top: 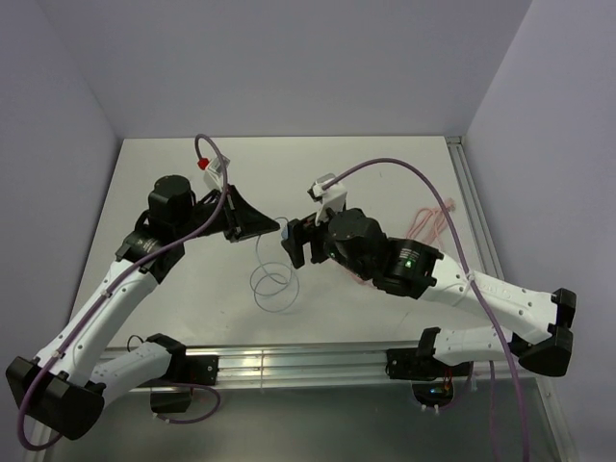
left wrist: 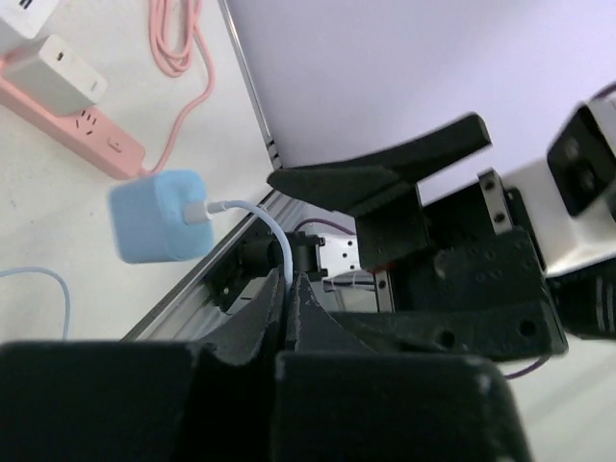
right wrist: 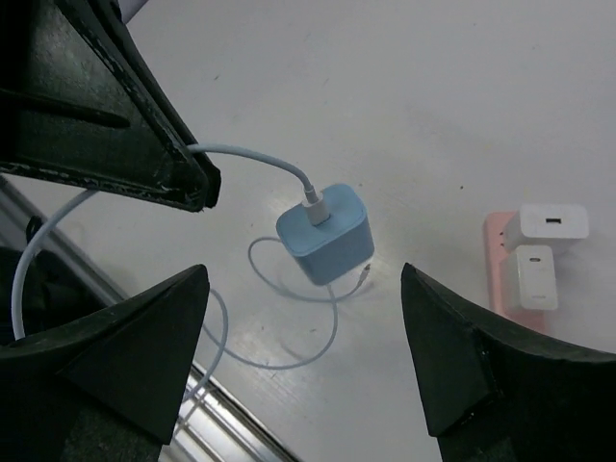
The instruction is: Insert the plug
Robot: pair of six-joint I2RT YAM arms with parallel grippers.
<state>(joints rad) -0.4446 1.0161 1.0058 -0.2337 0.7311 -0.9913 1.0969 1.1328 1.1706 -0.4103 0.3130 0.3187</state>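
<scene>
A light blue charger plug (right wrist: 325, 234) hangs from its white cable (right wrist: 252, 156) high above the table. My left gripper (left wrist: 292, 279) is shut on that cable a short way behind the plug (left wrist: 159, 217). In the top view the plug (top: 286, 231) sits between the left gripper (top: 272, 228) and the right gripper (top: 300, 246). My right gripper (right wrist: 300, 289) is open and empty, its fingers spread to either side of the plug and not touching it. The pink power strip (right wrist: 496, 260) lies beyond the plug and holds two white adapters (right wrist: 551, 223).
The cable's loose loops (top: 272, 284) lie on the table in front of the grippers. A pink cord (top: 428, 221) lies coiled at the right, near the table's raised metal edge (top: 474, 207). The power strip (left wrist: 67, 125) also shows in the left wrist view.
</scene>
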